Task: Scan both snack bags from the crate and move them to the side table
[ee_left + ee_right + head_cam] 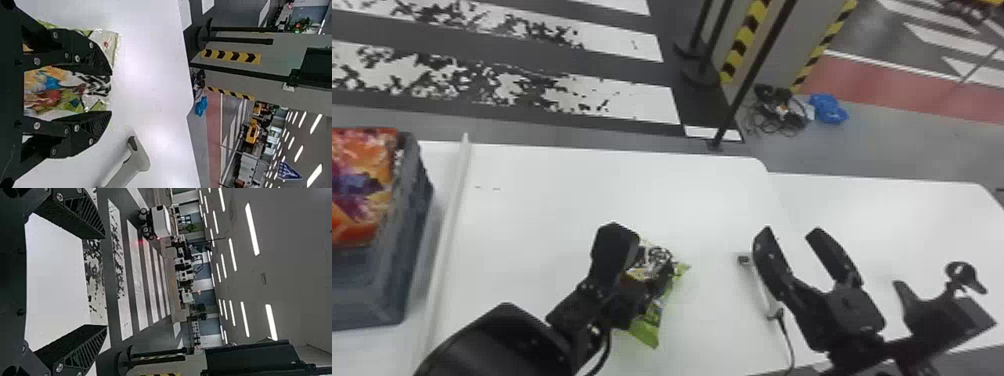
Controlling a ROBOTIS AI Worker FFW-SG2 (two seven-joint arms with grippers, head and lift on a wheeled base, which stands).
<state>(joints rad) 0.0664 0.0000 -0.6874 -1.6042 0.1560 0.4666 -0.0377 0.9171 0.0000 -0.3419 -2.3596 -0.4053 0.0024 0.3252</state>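
Snack bag, green (652,327): one, on the counter (532,225), let go by our left pincer (619,250), beneath its parting fingers; long axis roughly along them, one end past their tips, printed face upward. Handheld scanner (763,285): just beside our right pincer (792,231), empty, fingers apart. Orange bag (362,190): in the crate (407,240), left of our left pincer.

Head view: above and behind my jaws, facing forward-down across the white table (557,200). Wrist views: close behind my left jaws and right jaws, facing out between them. Head/left share snack bag (51,94), scanner (139,158); head/right, striped floor (637,102).
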